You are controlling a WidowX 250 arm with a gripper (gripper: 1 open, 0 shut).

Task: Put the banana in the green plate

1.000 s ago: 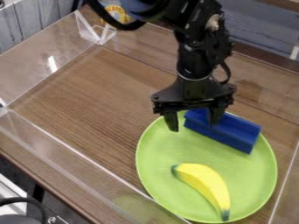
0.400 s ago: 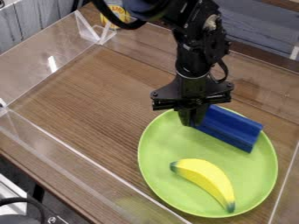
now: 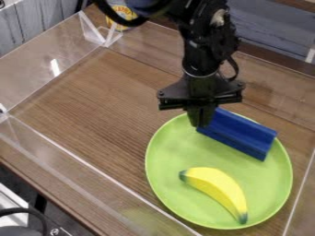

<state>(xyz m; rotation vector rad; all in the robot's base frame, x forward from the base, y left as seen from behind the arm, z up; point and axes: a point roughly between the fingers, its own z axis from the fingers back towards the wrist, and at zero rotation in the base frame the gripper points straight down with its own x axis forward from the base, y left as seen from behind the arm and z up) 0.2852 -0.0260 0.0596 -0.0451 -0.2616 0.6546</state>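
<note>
Toy banana [image 3: 216,192] lying within the near half of the round lime-green plate [image 3: 172,180], its rim at the wooden table's [image 3: 87,106] right edge, with a blue rectangular block [image 3: 238,135] toward the far rim and the black gripper [image 3: 200,123], fingertips together, beside the block.

Banana [image 3: 216,192] lies in green plate [image 3: 167,166]; blue block [image 3: 239,135] beside gripper [image 3: 200,120].
</note>
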